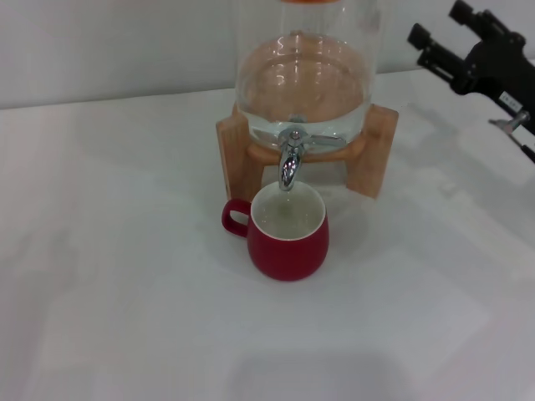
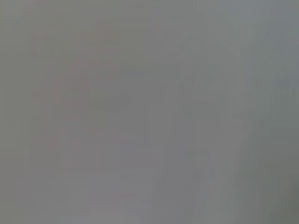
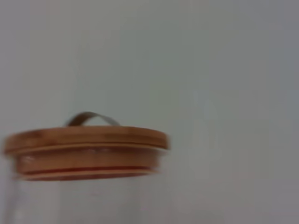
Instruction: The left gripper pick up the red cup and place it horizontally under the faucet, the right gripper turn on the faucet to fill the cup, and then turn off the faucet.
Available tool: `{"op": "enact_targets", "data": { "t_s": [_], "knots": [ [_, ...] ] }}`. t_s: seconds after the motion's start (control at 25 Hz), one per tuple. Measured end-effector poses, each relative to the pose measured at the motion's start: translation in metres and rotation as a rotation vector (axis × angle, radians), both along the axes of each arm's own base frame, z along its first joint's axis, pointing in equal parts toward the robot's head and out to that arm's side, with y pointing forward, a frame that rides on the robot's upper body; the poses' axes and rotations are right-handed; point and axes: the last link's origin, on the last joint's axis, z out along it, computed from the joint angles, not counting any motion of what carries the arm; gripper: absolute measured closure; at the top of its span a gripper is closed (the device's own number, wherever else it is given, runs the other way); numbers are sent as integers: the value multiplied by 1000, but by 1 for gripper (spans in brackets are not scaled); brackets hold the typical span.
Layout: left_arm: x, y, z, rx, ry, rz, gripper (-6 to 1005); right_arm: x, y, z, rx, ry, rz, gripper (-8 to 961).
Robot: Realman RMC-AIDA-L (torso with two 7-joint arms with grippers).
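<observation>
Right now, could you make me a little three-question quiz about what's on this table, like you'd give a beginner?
1. True or false: the red cup stands upright on the table beneath the faucet.
2. Which way does the cup's handle point in the head view? A) the robot's left B) the robot's right C) toward the dispenser
3. Fill in: the right gripper sits up at the far ______ of the head view, touching nothing.

Key: 1 true; 2 A; 3 right. The left gripper is not in view.
</observation>
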Motion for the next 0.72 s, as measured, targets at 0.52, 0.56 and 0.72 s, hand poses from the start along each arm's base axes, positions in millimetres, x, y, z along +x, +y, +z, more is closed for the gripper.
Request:
{"op": "enact_targets", "data": {
  "t_s": [0.52,0.56,0.72],
  "knots": [
    [-18,-7,17,116,-56,103,522,30,22,28,213,11,-259,126],
    [-18,-6,18,124,-60,106,522,32,22,33,231,22,-275,127],
    [-20,-3,23,155,-73,119,521,42,22,48,299,86,-332,131]
  ]
}}
